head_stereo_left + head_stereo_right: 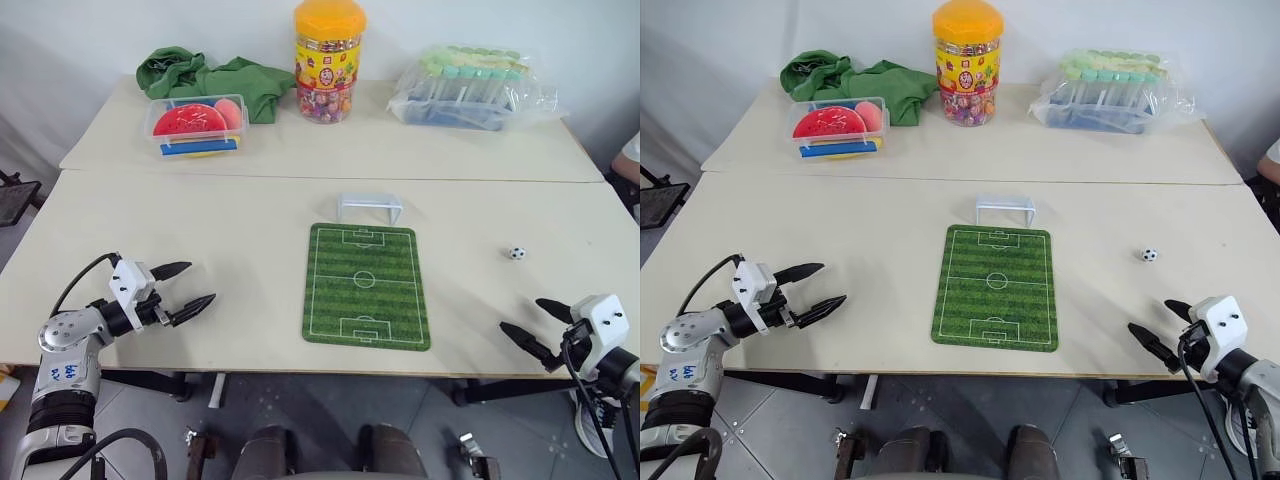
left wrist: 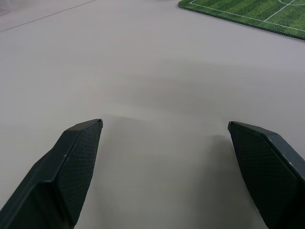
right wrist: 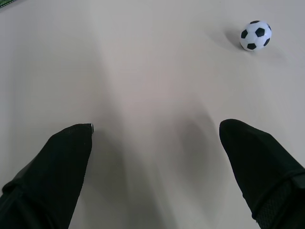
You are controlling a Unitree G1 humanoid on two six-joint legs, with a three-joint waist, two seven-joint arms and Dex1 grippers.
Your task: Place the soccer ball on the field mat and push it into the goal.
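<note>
Along the top of the frame, on the far beige table: a clear plastic tub at upper left holding a red ridged disc, a pinkish round piece, and flat blue and yellow pieces; a rumpled green cloth just behind it; a tall clear jar with an orange lid at top centre, packed with colourfully wrapped sweets; a crinkled transparent bag at upper right stuffed with tubes capped in pale green. In the middle of the frame, flat on the near table: the field mat, a rounded-corner rectangle of striped green turf with white pitch lines. Touching or just beyond its far short edge: the goal, a low, wide frame of whitish translucent plastic. Right of centre, well apart from the mat on bare tabletop: the soccer ball, tiny, white with black patches, resting free of both grippers. Lower left: the left gripper, black textured fingers spread apart, empty, above smooth matte tabletop. Lower right: the right gripper, fingers likewise spread wide, empty, near the table's front edge, with the ball ahead of it.
</note>
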